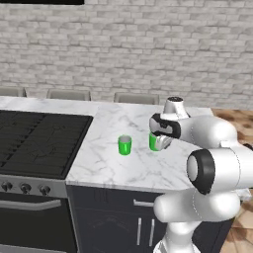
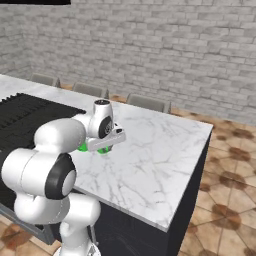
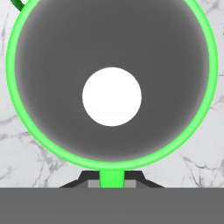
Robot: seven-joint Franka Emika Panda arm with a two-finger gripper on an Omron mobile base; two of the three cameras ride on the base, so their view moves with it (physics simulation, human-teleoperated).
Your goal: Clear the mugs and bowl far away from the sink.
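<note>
Directly under my pincer (image 3: 112, 181) sits a green mug (image 3: 112, 87), its rim wrapped round the grey inside; the handle of it stands between my fingertips (image 3: 94, 178), gripped; a bit of the other mug shows at the upper left corner. From the left base view, going left to right: black stove (image 1: 39, 141); marble bench (image 1: 106, 163); free mug (image 1: 124, 145) standing upright, apart from the held mug (image 1: 154, 143) at my pincer (image 1: 160, 143); wooden floor (image 1: 237, 121) beyond.
</note>
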